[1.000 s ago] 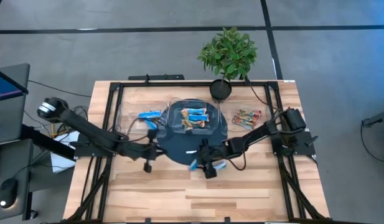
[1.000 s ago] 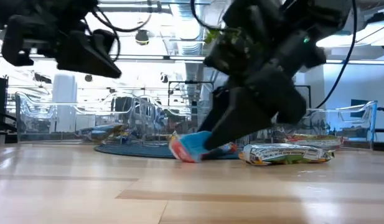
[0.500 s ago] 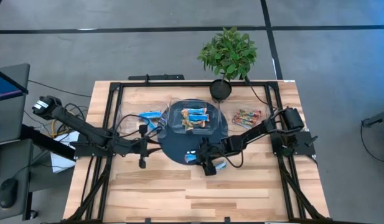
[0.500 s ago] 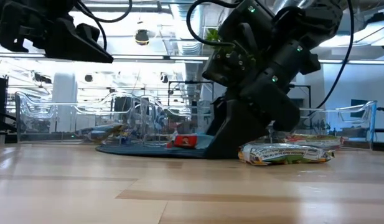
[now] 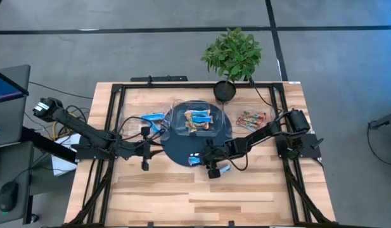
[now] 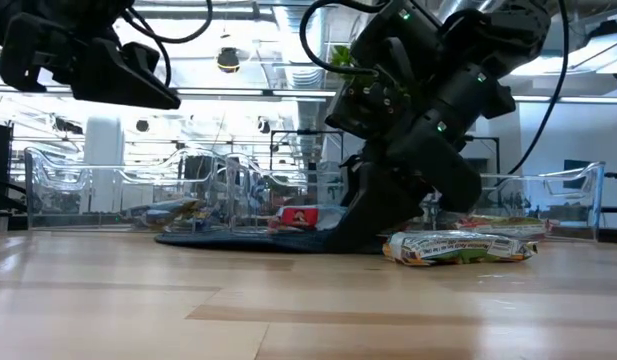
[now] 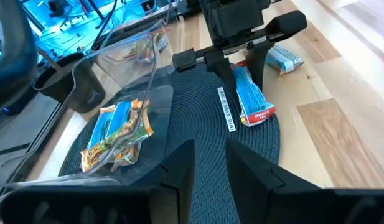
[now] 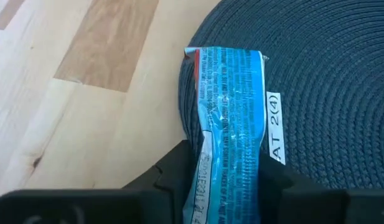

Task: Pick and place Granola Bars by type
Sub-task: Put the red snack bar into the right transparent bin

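Observation:
A blue granola bar (image 8: 229, 106) lies on the near edge of the round dark mat (image 5: 176, 149), beside a white label strip (image 8: 274, 124). My right gripper (image 8: 226, 171) is shut on this bar. A pale silver-green bar (image 6: 458, 246) rests flat on the wood under my right arm. My left gripper (image 7: 210, 165) hovers over the mat's left side, its fingers a little apart and holding nothing. A clear tray (image 5: 198, 120) on the mat holds tan and blue bars. Two other clear trays hold blue bars (image 5: 151, 118) and red-and-green bars (image 5: 251, 120). My right gripper pinches the blue bar between its two fingers, one on each long side (image 8: 201, 177), near the end opposite the red patch (image 7: 260, 115). The fingers slant down from the table's right and lie across the bar. The bar's underside is on the mat.
A potted plant (image 5: 232, 54) stands at the far edge, its pot (image 5: 225, 90) just behind the mat. Black frame rails (image 5: 109, 126) run along both sides of the table. Bare wood (image 5: 182, 196) fills the near half.
My right gripper has shut on the blue bar. The bar has shifted from the wood in front of the mat onto the mat's near edge. My left gripper has drawn back toward the table's left edge and risen a little.

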You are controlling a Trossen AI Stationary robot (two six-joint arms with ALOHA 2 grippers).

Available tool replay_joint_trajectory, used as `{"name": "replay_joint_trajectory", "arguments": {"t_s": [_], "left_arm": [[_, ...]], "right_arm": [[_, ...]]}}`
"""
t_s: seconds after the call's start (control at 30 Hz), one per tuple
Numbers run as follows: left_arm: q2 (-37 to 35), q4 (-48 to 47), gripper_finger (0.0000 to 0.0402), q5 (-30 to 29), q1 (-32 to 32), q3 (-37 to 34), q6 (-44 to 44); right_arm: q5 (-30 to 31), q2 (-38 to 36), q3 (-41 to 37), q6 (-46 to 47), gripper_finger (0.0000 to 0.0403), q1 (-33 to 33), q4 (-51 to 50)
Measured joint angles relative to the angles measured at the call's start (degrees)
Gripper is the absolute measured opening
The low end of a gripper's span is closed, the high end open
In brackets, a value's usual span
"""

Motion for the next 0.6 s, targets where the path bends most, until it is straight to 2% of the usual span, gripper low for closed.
{"name": "replay_joint_trajectory", "arguments": {"t_s": [0.17,0.37,0.6], "left_arm": [[0.02,-0.95,0.0087,-0.60,0.00,0.00,-0.40],[0.02,-1.29,0.0087,-1.28,0.02,0.00,-0.76],[0.02,-1.52,0.0087,-1.28,0.02,0.00,-0.96]], "right_arm": [[-0.02,-0.04,0.00,2.07,0.0110,0.71,0.08],[-7.55,-0.09,0.00,4.11,0.0136,0.36,0.35],[-9.75,-0.13,0.02,7.84,0.0171,-0.17,0.35]]}}
